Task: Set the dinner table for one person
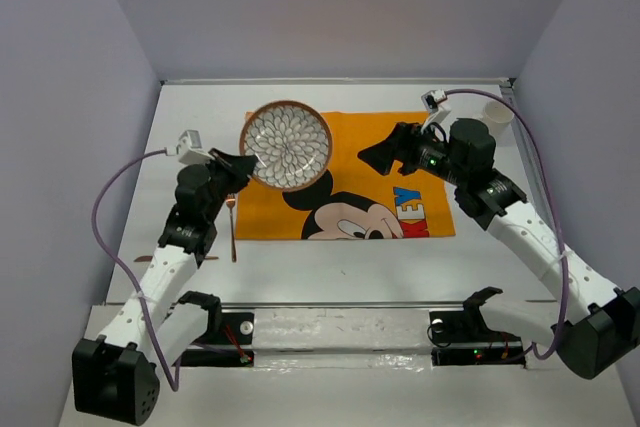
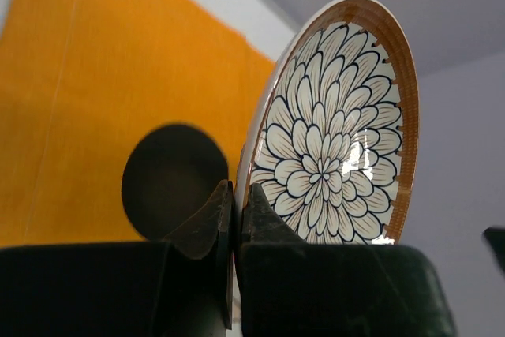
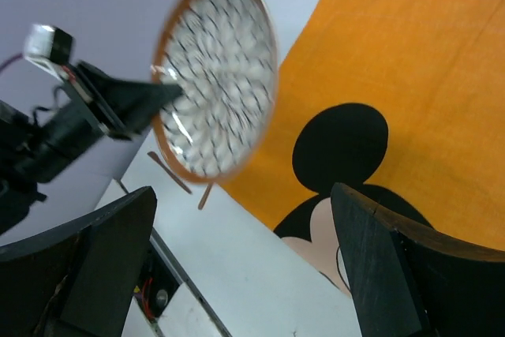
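The dinner table is a large white top. A round plate with a white petal pattern and brown rim is held tilted above the left end of the orange Mickey Mouse mat. My left gripper is shut on the plate's left rim; in the left wrist view the jaws pinch the edge of the plate. My right gripper is open and empty over the mat's middle, to the right of the plate. In the right wrist view the plate shows blurred beyond the open gripper.
Thin copper-coloured cutlery lies on the table left of the mat, also in the right wrist view. A white cup stands at the back right corner. Grey walls close in three sides. A metal rail runs along the near edge.
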Controlling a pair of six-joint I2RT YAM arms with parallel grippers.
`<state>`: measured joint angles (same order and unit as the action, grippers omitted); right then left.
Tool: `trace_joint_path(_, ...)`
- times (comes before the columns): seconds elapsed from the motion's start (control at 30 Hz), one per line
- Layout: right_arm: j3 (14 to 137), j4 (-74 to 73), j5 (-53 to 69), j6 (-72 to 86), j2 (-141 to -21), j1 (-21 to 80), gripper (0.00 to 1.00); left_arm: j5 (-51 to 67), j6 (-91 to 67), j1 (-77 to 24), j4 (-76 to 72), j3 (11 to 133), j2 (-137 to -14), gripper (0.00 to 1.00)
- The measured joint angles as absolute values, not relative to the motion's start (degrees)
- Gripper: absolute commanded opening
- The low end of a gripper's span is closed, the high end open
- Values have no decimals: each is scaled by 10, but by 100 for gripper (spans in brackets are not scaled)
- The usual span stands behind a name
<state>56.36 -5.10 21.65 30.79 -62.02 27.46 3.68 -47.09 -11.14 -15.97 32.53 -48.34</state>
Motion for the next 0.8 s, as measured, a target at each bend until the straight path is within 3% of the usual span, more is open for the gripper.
trace_joint_path(0.17, 587, -50, 215, 295, -645, 275, 97, 29, -481, -206, -130, 261, -484, 0)
trace_joint_path(0.37, 556, -52, 199, 293, -701, 275, 90, 26, -494, -276, -165, 239, -489, 0)
trace_joint_path(0.47, 533, -58, 193, 293, -712, 275, 79, 24, -497, -294, -188, 239, -502, 0)
trace_joint_path(0.53, 521, -59, 191, 295, -719, 275, 65, 23, -496, -303, -204, 239, -514, 0)
trace_joint_path(0.57, 518, -59, 191, 295, -721, 275, 53, 23, -496, -306, -212, 239, -521, 0)
trace_joint_path(0.6, 515, -59, 191, 296, -723, 275, 53, 23, -496, -307, -215, 239, -525, 0)
trace_joint_path(0.67, 512, -56, 192, 299, -730, 275, 26, 23, -496, -311, -223, 238, -537, 0)
trace_joint_path(0.7, 511, -55, 195, 296, -733, 275, 5, 23, -496, -311, -228, 236, -542, 0)
trace_joint_path(0.77, 511, -52, 202, 295, -743, 275, 0, 24, -495, -311, -237, 232, -551, 0)
trace_joint_path(0.8, 511, -51, 198, 299, -748, 275, 0, 25, -490, -311, -239, 232, -555, 30)
